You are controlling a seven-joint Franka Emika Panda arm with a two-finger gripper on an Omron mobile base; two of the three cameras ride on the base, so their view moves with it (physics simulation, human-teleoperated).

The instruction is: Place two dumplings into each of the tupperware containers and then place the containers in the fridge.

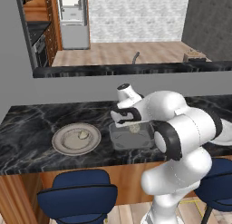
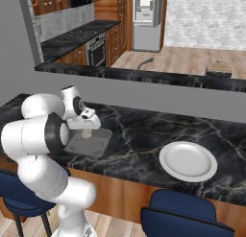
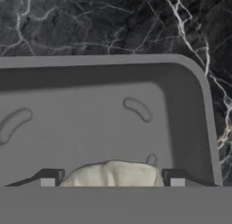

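Observation:
A grey tupperware container lies on the black marble counter, right under my gripper. The gripper is shut on a pale dumpling, which fills the gap between the two finger tips, low over the container's floor. Another dumpling sits on the round beige plate to the container's left. The silver-grey fridge stands far off at the back of the kitchen, its upper shelves showing.
A white plate rests on the counter to my right. A raised black ledge runs behind the counter, with a faucet beyond it. Blue stools stand along the counter's near edge.

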